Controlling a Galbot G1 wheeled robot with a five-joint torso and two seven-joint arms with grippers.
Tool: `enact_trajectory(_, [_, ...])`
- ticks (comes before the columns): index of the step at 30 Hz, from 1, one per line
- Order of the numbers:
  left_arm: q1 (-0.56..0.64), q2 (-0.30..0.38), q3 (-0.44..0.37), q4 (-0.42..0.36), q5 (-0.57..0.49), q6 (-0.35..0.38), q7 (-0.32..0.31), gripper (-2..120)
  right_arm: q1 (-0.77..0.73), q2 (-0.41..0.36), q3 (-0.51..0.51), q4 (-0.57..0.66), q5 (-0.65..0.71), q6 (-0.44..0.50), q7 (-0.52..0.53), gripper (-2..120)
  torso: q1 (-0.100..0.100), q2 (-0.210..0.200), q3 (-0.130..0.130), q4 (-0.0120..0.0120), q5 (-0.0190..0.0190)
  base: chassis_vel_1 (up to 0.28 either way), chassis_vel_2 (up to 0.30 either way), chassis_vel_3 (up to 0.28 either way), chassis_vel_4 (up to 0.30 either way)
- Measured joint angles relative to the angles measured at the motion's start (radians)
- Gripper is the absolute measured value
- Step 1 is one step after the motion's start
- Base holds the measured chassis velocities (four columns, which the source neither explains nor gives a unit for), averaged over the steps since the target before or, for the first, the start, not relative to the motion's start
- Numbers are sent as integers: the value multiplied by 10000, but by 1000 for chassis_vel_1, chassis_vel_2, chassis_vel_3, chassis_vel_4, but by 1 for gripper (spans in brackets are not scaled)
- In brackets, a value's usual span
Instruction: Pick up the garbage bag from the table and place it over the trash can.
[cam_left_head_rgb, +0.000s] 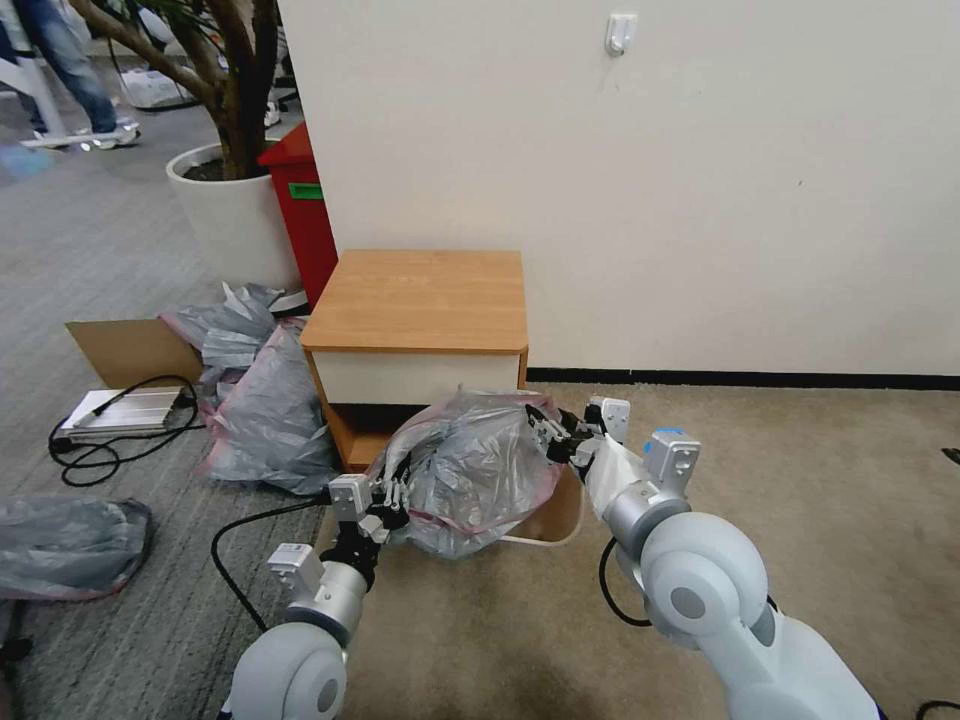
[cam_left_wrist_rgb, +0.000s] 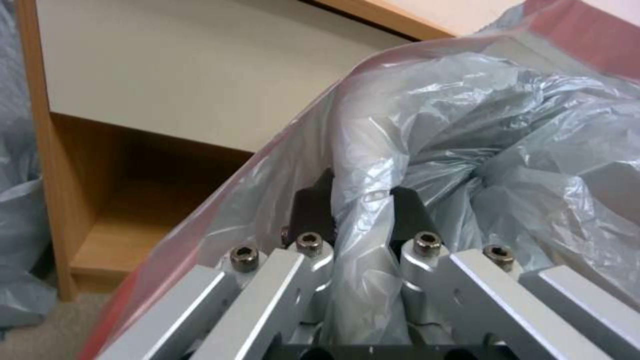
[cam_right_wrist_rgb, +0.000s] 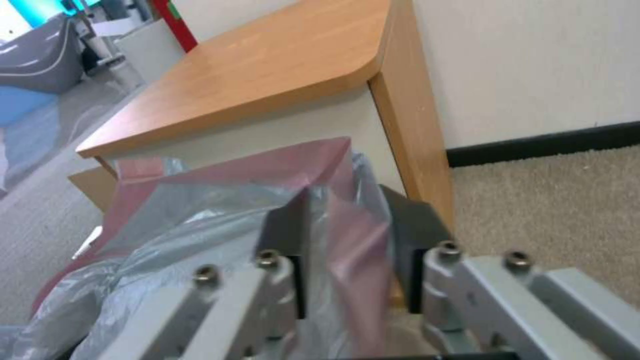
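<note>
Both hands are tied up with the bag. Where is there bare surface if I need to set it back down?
The table top is bare. Carpet right of the trash can, along the wall, is bare too. Left of the table is crowded with grey sacks, cardboard and cables. The left hand and right hand hold the garbage bag over the can.

You see the garbage bag as thin, crinkled, glossy translucent plastic. The table top is smooth, satin wood laminate. The left gripper has brushed metal links and matt black pads.
</note>
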Motion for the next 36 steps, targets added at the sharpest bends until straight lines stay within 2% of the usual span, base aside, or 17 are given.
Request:
enact_trajectory(2, [4,-5,-1,0,-5,2,20,8,-1,-27,9,0,-25,28,-23,12,0,0,0,0,0,0,0,0,0])
enact_trajectory(4, [7,-9,-1,0,-5,3,24,8,-3,-30,11,0,-30,35,-26,10,0,0,0,0,0,0,0,0,0])
enact_trajectory(6, [39,-33,0,0,-5,11,49,8,-11,-48,59,0,-154,76,-107,0,0,0,0,0,0,0,0,0,0])
enact_trajectory(16, [144,-139,-58,-82,-288,60,140,8,36,-478,533,-33,-208,90,-93,0,0,-1,0,0,1,0,0,0,0])
enact_trajectory(22, [141,-169,-194,-95,-565,91,159,8,-38,-1072,856,103,449,-126,399,0,0,0,0,0,2,0,0,0,0])
enact_trajectory(28, [78,-143,-313,-104,-878,165,160,8,-136,-1553,1084,397,1832,-463,1127,0,0,0,0,0,1,0,0,0,0])
enact_trajectory(30, [10,-127,-407,-105,-1239,288,156,8,-286,-1817,1206,654,2717,-599,1520,0,0,0,0,0,1,0,0,0,0])
enact_trajectory(36, [-159,-129,-466,-64,-1634,362,122,8,-452,-1949,1271,999,3725,-655,2150,0,0,0,0,0,1,0,0,0,0])
